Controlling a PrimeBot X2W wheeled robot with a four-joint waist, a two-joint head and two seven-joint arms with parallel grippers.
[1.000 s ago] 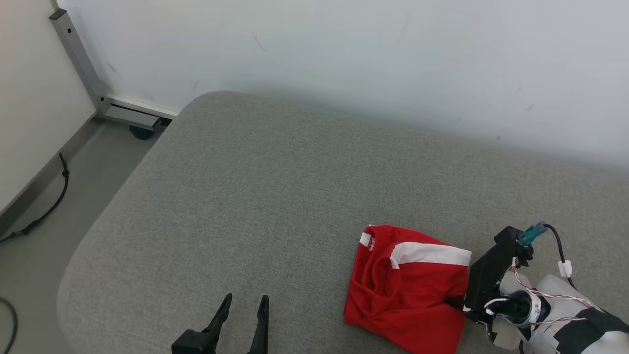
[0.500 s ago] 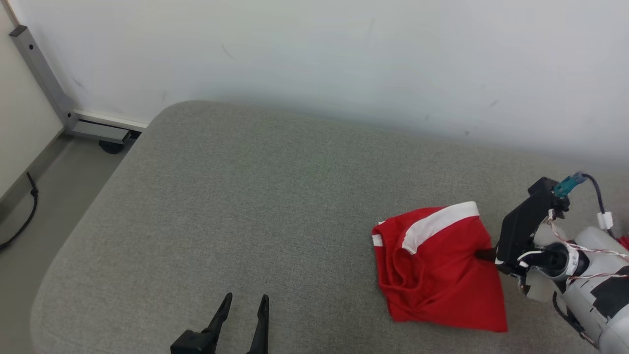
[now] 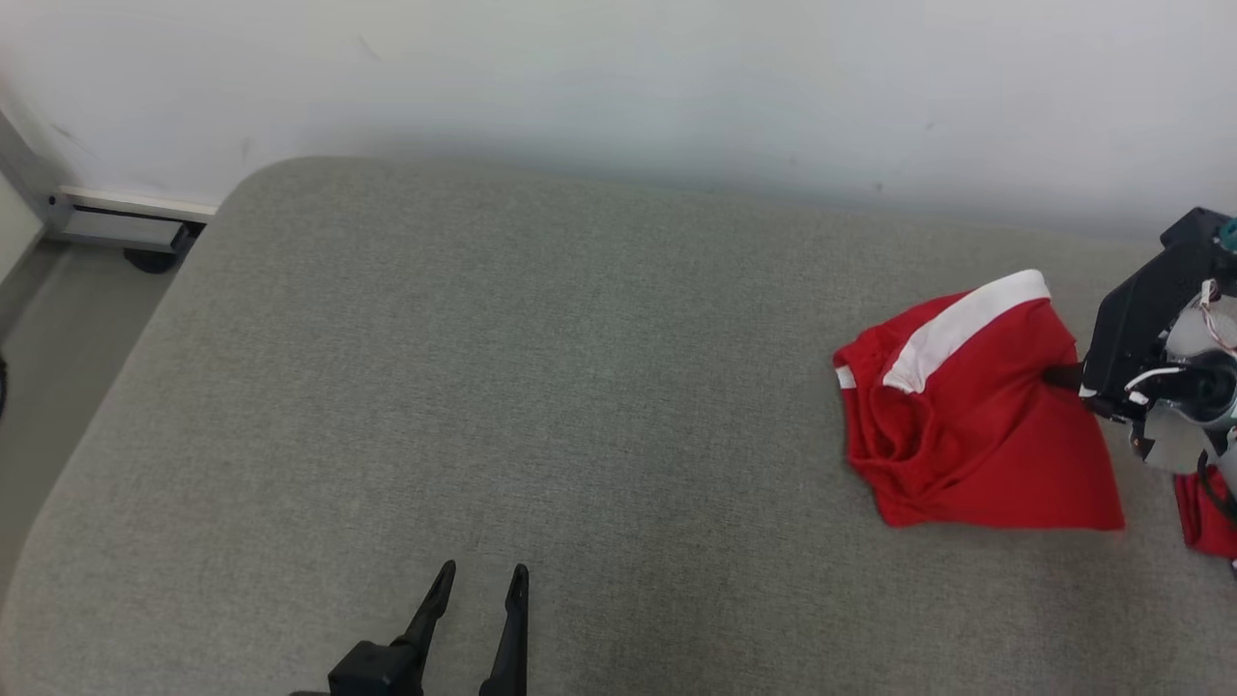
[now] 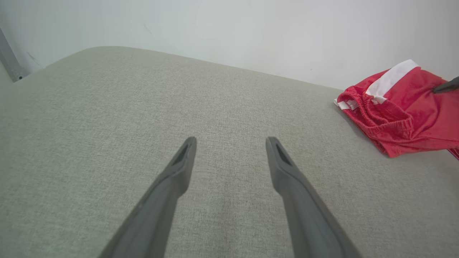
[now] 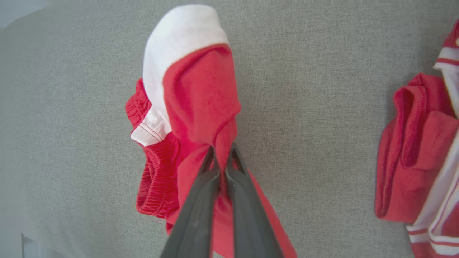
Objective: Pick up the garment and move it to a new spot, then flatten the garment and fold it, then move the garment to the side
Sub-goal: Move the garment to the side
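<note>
The garment [image 3: 976, 435] is bright red, with a broad white band [image 3: 966, 324] along one edge and a bit of white trim by its gathered red waist. My right end effector [image 5: 221, 152] and left end effector [image 4: 231, 141] have dark grey fingers. The bench [image 3: 483, 387] is a flecked grey weave. A second garment [image 5: 412, 161] is red with thin white stripes. The wall [image 3: 580, 77] is plain white.

The left hand [image 4: 231, 140] hovers with its fingers spread wide over the grey bench [image 4: 107, 107]. The red, white-banded garment [image 4: 401, 107] is bunched at the far right.
</note>
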